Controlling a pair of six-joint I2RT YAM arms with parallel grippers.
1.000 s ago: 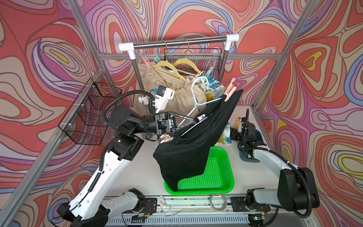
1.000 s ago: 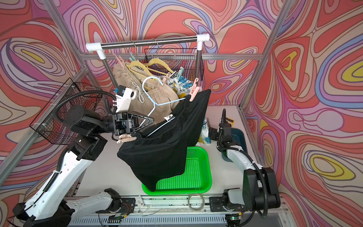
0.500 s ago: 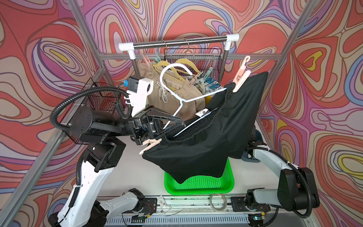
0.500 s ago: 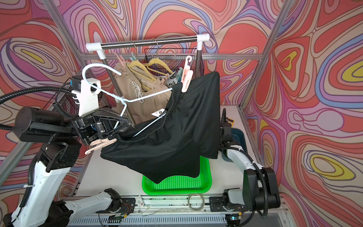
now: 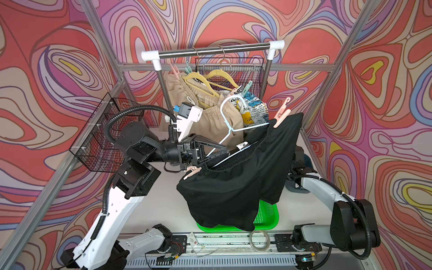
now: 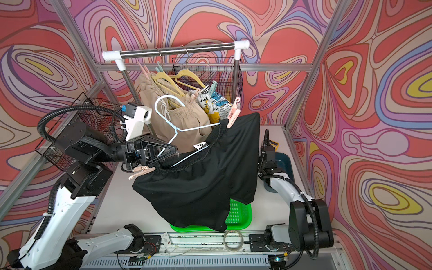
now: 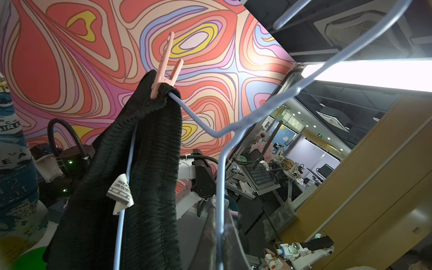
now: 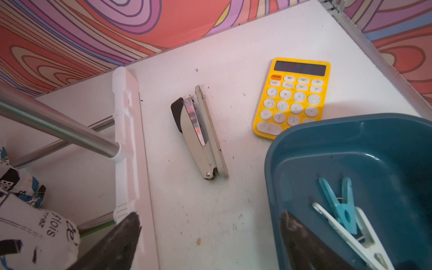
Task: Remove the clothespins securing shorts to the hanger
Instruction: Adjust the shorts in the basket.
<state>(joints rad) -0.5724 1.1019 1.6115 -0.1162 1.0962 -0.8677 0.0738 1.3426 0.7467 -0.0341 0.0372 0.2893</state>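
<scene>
Lying in teal bin (image 8: 304, 163), two clothespins (image 8: 333, 198)

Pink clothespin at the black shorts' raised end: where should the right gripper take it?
Pinch the pink clothespin by its two splayed tails, standing free above the black shorts' waistband; come from above, since its nose clamps cloth onto the hanger.

Matt black cloth shorts (image 5: 236, 187), glossy plastic clothespins (image 5: 281, 115)

You see only the dark tips of the right gripper (image 8: 209, 222) in its wrist view; in both top views the black shorts (image 5: 233, 187) largely hide it and cover most of the green tray (image 5: 268, 215). The teal bin (image 8: 327, 131) runs off frame.
</scene>
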